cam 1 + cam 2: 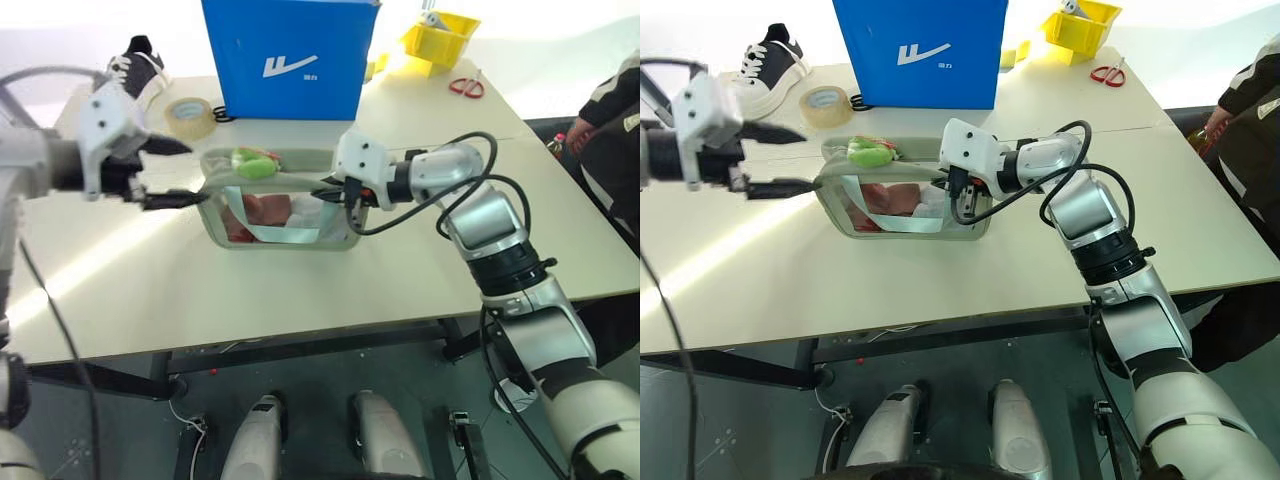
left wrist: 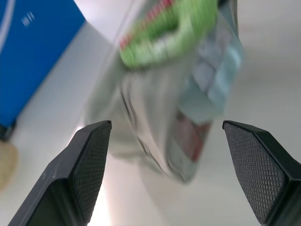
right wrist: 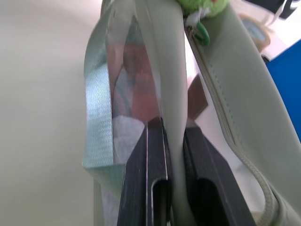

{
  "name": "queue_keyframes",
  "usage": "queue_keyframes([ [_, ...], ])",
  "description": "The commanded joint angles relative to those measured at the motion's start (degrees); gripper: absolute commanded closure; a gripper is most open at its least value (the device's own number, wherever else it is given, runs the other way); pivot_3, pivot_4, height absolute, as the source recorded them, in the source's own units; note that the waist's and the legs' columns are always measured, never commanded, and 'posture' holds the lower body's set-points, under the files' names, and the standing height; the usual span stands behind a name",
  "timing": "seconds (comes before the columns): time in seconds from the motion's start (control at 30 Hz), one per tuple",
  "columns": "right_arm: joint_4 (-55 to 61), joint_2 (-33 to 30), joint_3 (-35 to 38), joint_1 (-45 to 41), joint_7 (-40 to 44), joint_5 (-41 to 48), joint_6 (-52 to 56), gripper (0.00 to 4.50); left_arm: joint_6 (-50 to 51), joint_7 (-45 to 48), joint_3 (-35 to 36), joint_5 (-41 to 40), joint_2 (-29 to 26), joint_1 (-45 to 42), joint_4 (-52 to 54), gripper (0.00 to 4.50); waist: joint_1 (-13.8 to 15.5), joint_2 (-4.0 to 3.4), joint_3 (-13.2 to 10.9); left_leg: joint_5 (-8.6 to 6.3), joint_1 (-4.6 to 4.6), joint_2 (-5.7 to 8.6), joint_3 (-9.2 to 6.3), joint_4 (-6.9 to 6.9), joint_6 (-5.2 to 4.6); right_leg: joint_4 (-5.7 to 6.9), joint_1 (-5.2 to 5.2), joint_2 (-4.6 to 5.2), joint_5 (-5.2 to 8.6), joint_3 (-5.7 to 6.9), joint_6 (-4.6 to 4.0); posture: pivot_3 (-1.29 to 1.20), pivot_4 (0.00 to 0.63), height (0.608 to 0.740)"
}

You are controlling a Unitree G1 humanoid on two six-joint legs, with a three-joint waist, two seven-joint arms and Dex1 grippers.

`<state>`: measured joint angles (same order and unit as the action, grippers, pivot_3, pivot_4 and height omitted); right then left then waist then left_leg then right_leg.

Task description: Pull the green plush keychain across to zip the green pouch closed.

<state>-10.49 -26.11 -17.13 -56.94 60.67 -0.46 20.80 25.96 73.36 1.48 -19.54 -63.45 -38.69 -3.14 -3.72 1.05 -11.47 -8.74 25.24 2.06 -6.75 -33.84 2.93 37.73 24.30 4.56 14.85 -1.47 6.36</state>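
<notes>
The pouch (image 1: 280, 205) sits in the middle of the worktop (image 1: 300, 290), in front of the blue box (image 1: 288, 55). The keychain (image 1: 255, 163) lies on top of the pouch, near its left end, at about 10 o'clock from the pouch's middle.

The right gripper (image 3: 174, 141) has its jaws pressed together on the right end of the pouch, pinching the soft edge at about 3 o'clock. That grip looks like it holds the pouch steady.

The left gripper (image 1: 165, 172) is just beside the left end of the pouch, at about 9 o'clock. Its jaws are spread wide and hold nothing. They point at the pouch and the keychain.

The keychain looks fuzzy, soft and very light. It will squash when pinched, so the jaws should close around its fat middle, not the little ring. The pouch looks soft and floppy too, with slick clear sides. It may bend or slide when the zip is pulled, so the pull should probably be slow and straight along the zip.
</notes>
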Motion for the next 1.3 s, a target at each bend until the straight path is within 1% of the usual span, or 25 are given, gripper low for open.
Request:
queue_keyframes([
  [0.03, 0.61, 0.09, 0.58, -1.54, 0.04, 0.35, -0.83, 4.5, -1.65, -3.31, 1.33, 0.82, 2.73, 0.32, 0.08, 0.47, 0.42, 0.02, 0.01, 0.0, 0.01, 0.0, -0.01, -0.03, 0.0, 0.0, -0.01, 0.0, 0.0, 0.02, 0.0, 0.0, 0.15, 0.74],
  [0.17, 1.41, 0.33, 0.36, -1.34, 0.5, 0.7, -0.42, 4.5, -2.64, -6.7, 0.85, 1.61, 7.52, -0.06, -1.42, 0.47, 0.46, 0.03, 0.02, 0.0, 0.02, 0.01, -0.02, -0.06, 0.0, 0.0, -0.02, 0.0, 0.0, 0.01, 0.0, 0.0, 0.15, 0.74],
  [0.27, 1.91, 0.35, 0.28, -1.21, 0.87, 0.83, -0.14, 4.5, -3.27, -8.47, 0.4, 2.7, 9.84, -1.01, -2.59, 1.27, 0.39, 0.03, 0.02, 0.0, 0.02, 0.01, -0.02, -0.05, 0.0, 0.04, -0.01, 0.0, 0.0, 0.02, 0.0, 0.0, 0.15, 0.74],
  [0.47, 1.86, 0.32, 0.4, -1.27, 0.77, 0.64, -0.15, 4.5, -3.8, -7.88, 0.92, 3.13, 9.72, -0.84, -3.24, 4.44, 0.23, 0.03, 0.02, 0.0, 0.01, 0.01, -0.02, -0.05, 0.0, 0.08, 0.01, 0.0, 0.0, 0.01, 0.0, 0.0, 0.15, 0.74],
  [0.6, 2.28, 0.26, 0.67, -1.21, 1.0, 1.05, 0.11, 4.5, -1.44, -7.4, 1.73, 1.81, 9.16, -0.77, -0.9, 4.44, 0.15, 0.03, 0.02, 0.0, 0.01, 0.01, -0.02, -0.05, 0.0, 0.08, 0.01, 0.0, 0.0, 0.01, 0.01, 0.0, 0.15, 0.74],
  [0.67, 2.41, 0.11, 1.02, -1.31, 1.75, 1.83, 0.85, 3.63, -0.45, -6.93, 2.16, 1.11, 8.69, -0.21, 0.44, 4.5, 0.05, 0.03, 0.02, 0.0, 0.01, 0.01, -0.02, -0.05, 0.0, 0.08, 0.01, 0.0, 0.0, 0.01, 0.01, 0.0, 0.15, 0.74],
  [0.7, 2.38, -0.09, 1.26, -1.47, 2.03, 2.09, 1.0, 3.35, 0.11, -6.78, 2.3, 0.85, 8.44, 0.09, 0.96, 4.5, -0.04, 0.03, 0.02, 0.0, 0.01, 0.01, -0.02, -0.05, 0.0, 0.08, 0.01, 0.0, 0.0, 0.01, 0.01, 0.0, 0.15, 0.74],
  [0.77, 1.97, -0.37, 1.94, -2.17, 1.76, 2.25, 1.19, 2.36, 0.58, -6.83, 2.6, 0.74, 8.23, 0.6, 1.51, 4.5, -0.11, 0.03, 0.02, 0.0, 0.01, 0.01, -0.02, -0.05, 0.0, 0.08, 0.01, 0.0, 0.0, 0.01, 0.01, 0.0, 0.15, 0.74],
  [0.8, 1.46, -0.54, 2.5, -3.15, 1.73, 2.48, 0.92, 1.75, 0.59, -6.88, 2.76, 0.83, 8.14, 0.97, 1.61, 4.5, -0.12, 0.03, 0.02, 0.0, 0.01, 0.01, -0.02, -0.05, 0.0, 0.09, 0.01, 0.0, 0.0, 0.01, 0.01, 0.0, 0.15, 0.74],
  [0.83, 1.27, -0.37, 3.47, -4.49, 1.84, 3.48, 1.33, 1.29, 0.48, -6.96, 2.93, 0.98, 8.05, 1.34, 1.69, 4.5, -0.14, 0.02, 0.01, 0.0, 0.01, 0.01, -0.02, -0.05, 0.0, 0.09, 0.01, 0.0, 0.0, 0.01, 0.01, 0.0, 0.15, 0.74],
  [0.97, 2.26, 2.38, 6.72, -9.16, 2.35, 9.43, 5.16, 1.29, 0.64, -7.25, 3.11, 0.92, 7.91, 1.7, 1.96, 4.5, -0.19, 0.0, 0.0, 0.0, 0.02, 0.01, -0.02, -0.04, 0.0, 0.1, 0.04, 0.01, 0.0, 0.01, 0.01, 0.0, 0.15, 0.74],
  [1.03, 3.45, 4.52, 6.39, -10.39, 2.02, 10.81, 5.68, 1.29, 0.53, -7.28, 2.95, 0.92, 7.96, 1.51, 1.78, 4.5, -0.29, 0.01, 0.0, 0.0, 0.0, 0.0, -0.02, -0.02, 0.0, 0.11, 0.04, 0.0, 0.0, 0.01, 0.01, 0.0, 0.15, 0.74],
  [1.17, 4.15, 7.47, 3.28, -10.14, 1.27, 9.64, 3.66, 1.29, 0.02, -7.29, 2.37, 1.21, 8.29, 0.87, 1.16, 4.5, -0.25, 0.01, 0.01, 0.0, -0.01, 0.0, -0.03, -0.02, 0.0, 0.13, 0.04, 0.0, 0.0, 0.01, 0.01, 0.0, 0.15, 0.74],
  [1.3, -1.0, 10.05, -0.07, -10.44, -2.36, 5.33, -0.61, 1.29, 0.08, -7.37, 2.06, 1.07, 8.52, 0.89, 1.66, 4.5, -0.17, 0.02, 0.01, 0.0, 0.0, 0.01, -0.03, -0.03, 0.0, 0.14, 0.04, 0.0, 0.0, 0.01, 0.01, 0.0, 0.15, 0.74],
])
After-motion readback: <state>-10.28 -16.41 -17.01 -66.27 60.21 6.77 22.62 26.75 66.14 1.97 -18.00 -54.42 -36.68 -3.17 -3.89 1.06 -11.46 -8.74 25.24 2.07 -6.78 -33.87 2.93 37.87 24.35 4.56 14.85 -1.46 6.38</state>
